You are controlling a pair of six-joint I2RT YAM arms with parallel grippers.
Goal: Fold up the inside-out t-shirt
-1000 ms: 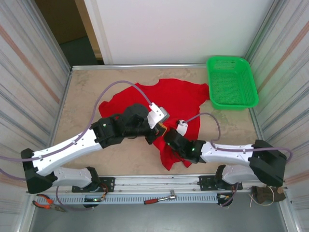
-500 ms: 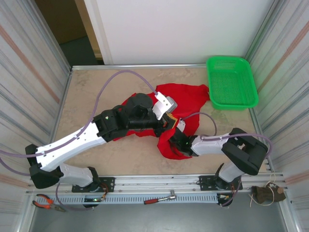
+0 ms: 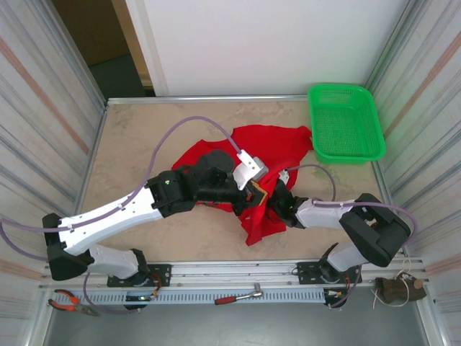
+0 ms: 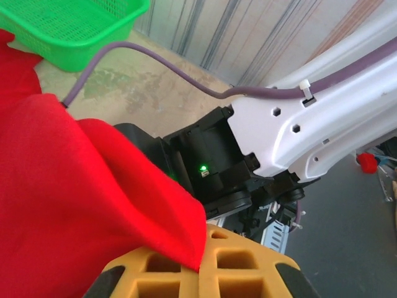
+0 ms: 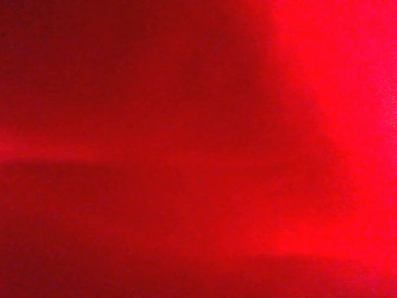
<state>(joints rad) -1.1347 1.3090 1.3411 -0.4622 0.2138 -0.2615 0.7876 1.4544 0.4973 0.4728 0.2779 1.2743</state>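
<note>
Two arms meet at mid-table.

Top view: the inside-out t-shirt (image 3: 281,144) lies bunched on the table (image 3: 137,137), its right edge just beside the green basket (image 3: 344,122). The left gripper (image 3: 253,193) and right gripper (image 3: 277,204) sit close together on its near part.

Left wrist view: the left gripper's yellow fingers (image 4: 248,267) are clenched on a fold of the shirt.

Right wrist view: red cloth lies against the lens. The right gripper is closed; whether it grasps cloth cannot be told.
</note>
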